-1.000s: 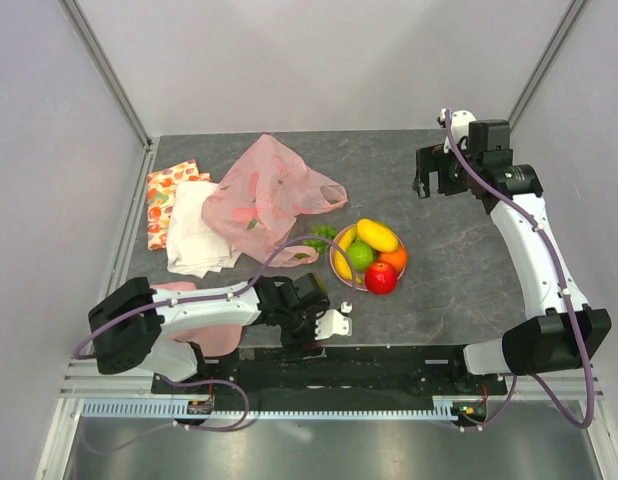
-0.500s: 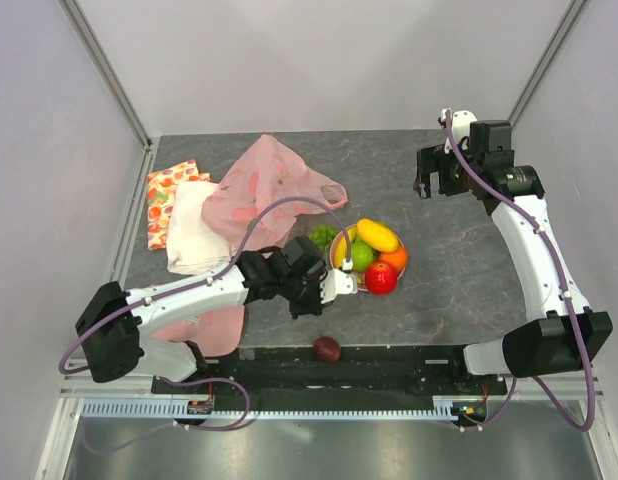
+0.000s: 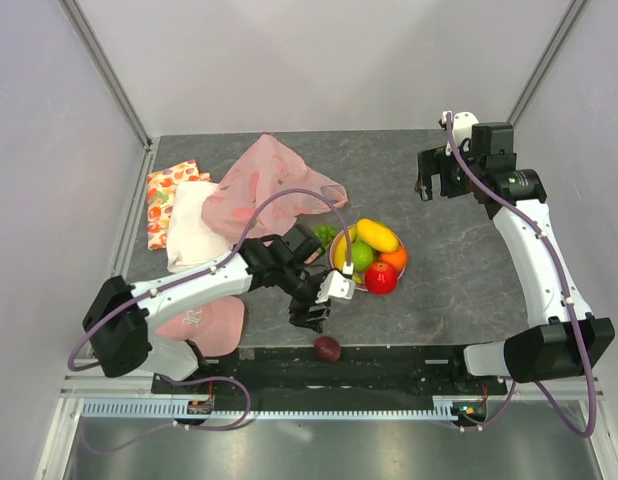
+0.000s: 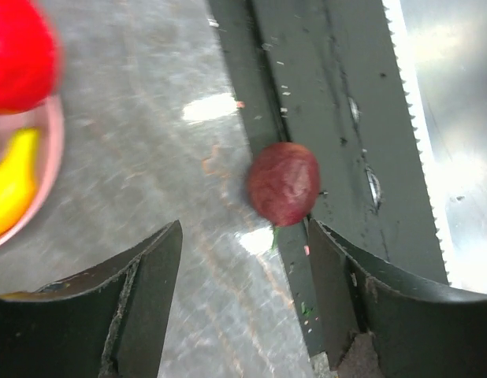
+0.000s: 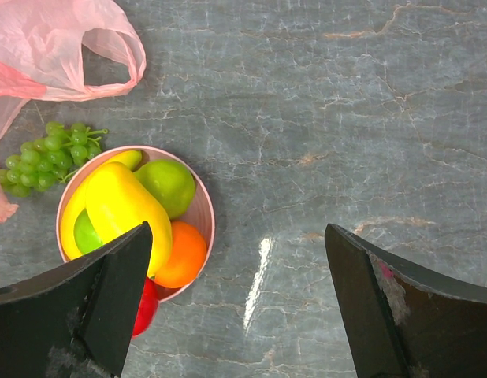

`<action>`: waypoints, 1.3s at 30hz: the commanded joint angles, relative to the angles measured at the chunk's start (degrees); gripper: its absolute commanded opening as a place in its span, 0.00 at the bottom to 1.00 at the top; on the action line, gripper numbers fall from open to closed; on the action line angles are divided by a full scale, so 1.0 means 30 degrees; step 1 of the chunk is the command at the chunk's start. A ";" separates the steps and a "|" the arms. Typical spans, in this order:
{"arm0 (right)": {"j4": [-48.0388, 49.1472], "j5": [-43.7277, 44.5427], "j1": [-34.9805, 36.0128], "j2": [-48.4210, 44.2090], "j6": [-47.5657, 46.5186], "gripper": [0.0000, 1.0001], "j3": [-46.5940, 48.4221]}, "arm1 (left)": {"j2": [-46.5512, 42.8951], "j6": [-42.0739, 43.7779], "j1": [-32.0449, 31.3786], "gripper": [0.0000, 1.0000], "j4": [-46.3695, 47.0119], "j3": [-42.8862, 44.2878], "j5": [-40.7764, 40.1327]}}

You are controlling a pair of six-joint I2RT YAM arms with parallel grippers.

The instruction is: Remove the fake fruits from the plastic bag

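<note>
A dark plum [image 3: 327, 349] [image 4: 284, 183] lies at the very near edge of the table [image 3: 459, 270], half over the dark rail [image 3: 409, 357] that runs along it. Just behind it hangs the left end effector [image 3: 311, 319] [image 4: 243, 232], jaws spread wide and holding nothing, with the plum ahead of its fingertips and clear of both. To the near left, a pink cloth [image 3: 204, 322] with a logo lies flat beside the left arm.

At mid-table a pink plate [image 5: 204, 214] carries the fruits already out: a red apple [image 3: 380, 277] [image 4: 19, 51] at its near rim, an orange [image 3: 393, 259] [image 5: 180, 253], a green apple [image 3: 360, 256] [image 5: 169, 183], a yellow mango [image 3: 377, 235] [image 5: 121, 201] on top and a banana [image 4: 11, 185] [image 5: 68, 220] along the left rim. A bunch of green grapes [image 3: 322, 236] [image 5: 46, 150] rests on the table just beside the plate.

Behind the grapes, the pale-pink plastic bag [image 3: 264, 190] [image 5: 39, 47] lies crumpled, one handle loop toward the plate; what it holds cannot be made out. It overlaps a white cloth [image 3: 194, 230], with a fruit-printed cloth [image 3: 167, 195] at the far left edge.

At the far right, the right end effector [image 3: 429, 188] [image 5: 237, 230] hovers high above bare table, jaws wide apart and empty.
</note>
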 commanded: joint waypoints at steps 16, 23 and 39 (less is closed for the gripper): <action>0.0504 -0.0642 -0.0265 0.0712 0.0017 0.98 0.0782 | 0.5286 -0.1323 -0.3942 0.59 0.4622 -0.1862 -0.1715; 0.0504 -0.0584 -0.0265 0.0536 -0.0012 0.98 0.1073 | 0.3417 -0.1090 -0.2865 0.23 0.3099 -0.1569 -0.2682; 0.0505 0.0119 -0.0265 0.0653 -0.0305 0.98 0.1426 | 0.3587 0.2802 0.2531 0.27 0.9162 0.1009 -0.0637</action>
